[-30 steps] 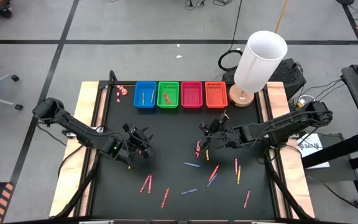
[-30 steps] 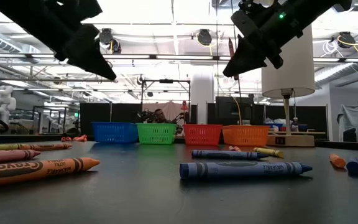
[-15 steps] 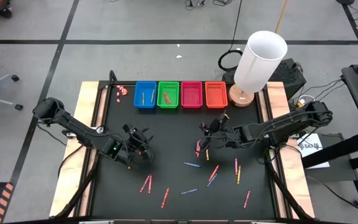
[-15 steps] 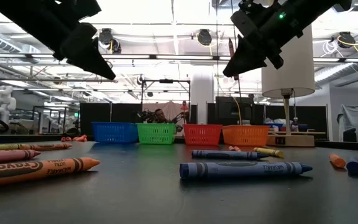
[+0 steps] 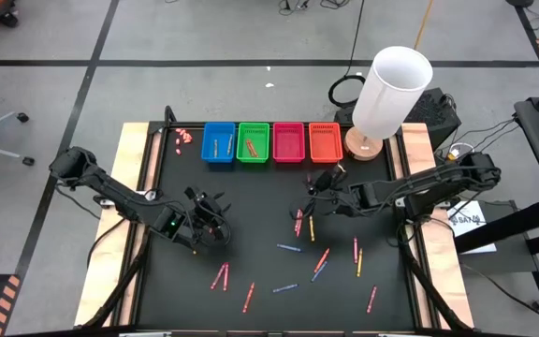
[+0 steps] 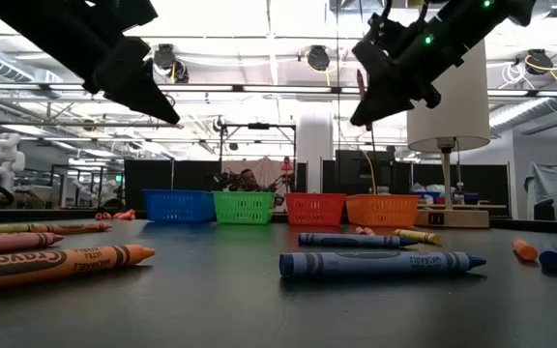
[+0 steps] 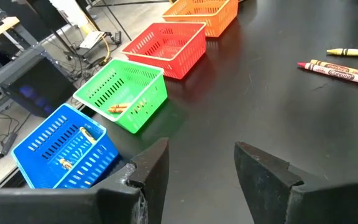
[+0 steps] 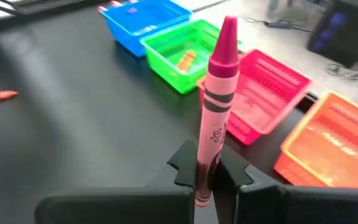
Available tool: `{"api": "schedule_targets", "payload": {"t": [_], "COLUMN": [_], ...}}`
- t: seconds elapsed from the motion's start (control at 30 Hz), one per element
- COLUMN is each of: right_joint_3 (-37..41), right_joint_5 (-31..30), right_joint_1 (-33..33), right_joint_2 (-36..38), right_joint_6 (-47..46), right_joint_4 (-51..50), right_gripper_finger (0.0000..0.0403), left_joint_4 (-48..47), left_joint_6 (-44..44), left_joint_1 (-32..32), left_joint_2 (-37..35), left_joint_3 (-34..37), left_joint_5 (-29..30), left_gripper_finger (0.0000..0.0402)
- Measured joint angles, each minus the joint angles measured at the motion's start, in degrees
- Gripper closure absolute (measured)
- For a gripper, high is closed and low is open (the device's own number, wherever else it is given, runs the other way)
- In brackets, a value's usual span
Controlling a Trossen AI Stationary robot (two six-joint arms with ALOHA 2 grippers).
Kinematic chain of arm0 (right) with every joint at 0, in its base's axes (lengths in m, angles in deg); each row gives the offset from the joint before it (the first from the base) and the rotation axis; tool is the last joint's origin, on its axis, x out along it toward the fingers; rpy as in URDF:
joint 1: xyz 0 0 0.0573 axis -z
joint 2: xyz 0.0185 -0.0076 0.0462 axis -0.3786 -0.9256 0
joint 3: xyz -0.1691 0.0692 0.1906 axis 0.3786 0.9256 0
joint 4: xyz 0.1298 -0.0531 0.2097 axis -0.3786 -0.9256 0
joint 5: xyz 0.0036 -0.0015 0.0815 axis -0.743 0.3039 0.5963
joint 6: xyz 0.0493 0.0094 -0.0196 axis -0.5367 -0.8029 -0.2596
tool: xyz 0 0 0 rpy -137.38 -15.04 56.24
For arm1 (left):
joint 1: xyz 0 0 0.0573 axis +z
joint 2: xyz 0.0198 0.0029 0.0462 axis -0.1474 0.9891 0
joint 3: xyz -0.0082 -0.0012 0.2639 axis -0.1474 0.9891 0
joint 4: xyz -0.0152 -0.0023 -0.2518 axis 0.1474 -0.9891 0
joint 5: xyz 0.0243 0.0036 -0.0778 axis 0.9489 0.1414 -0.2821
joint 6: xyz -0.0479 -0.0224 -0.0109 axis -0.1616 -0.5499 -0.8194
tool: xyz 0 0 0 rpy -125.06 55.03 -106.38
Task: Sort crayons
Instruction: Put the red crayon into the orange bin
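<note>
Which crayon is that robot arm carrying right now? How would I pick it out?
Find the row of four baskets along the table's far edge; the pink basket is third from the blue end. Just in front of it hangs the right gripper, shut on a pink crayon. It is the only crayon standing upright in the air; the rest lie flat.

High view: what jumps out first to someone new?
The row of four baskets, blue, green, pink and orange, at the table's far edge, with crayons scattered over the black mat nearer the camera. Next, the right claw holding a pink crayon upright in front of the baskets.
</note>
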Motion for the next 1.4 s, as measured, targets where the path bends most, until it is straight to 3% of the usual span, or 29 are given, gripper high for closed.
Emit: {"api": "schedule_targets", "payload": {"t": [0.4,0.57,0.77,1.17,1.4], "right_joint_3": [0.0,0.0,0.0,-1.0,-1.0], "right_joint_5": [-1.2,0.8,0.5,19.3,21.5], "right_joint_1": [2.5,5.7,12.5,34.9,40.6], "right_joint_2": [0.0,0.0,0.0,0.0,0.0], "right_joint_6": [0.8,-0.6,4.2,7.7,5.4], "right_joint_4": [-3.5,-2.7,-2.3,-3.1,-3.1], "right_gripper_finger": [0.0394,0.0394,0.0394,0.0394,0.0394], "left_joint_4": [0.0,0.0,0.0,0.0,0.0], "left_joint_6": [0.0,0.0,0.0,-0.1,-0.1], "left_joint_1": [0.0,0.0,0.0,0.0,0.0], "left_joint_2": [0.0,0.0,0.0,0.0,0.0], "left_joint_3": [0.0,0.0,0.0,0.0,0.0], "left_joint_5": [0.0,0.0,0.0,-1.9,-2.7], "left_gripper_finger": [0.022,0.022,0.022,0.022,0.022]}}
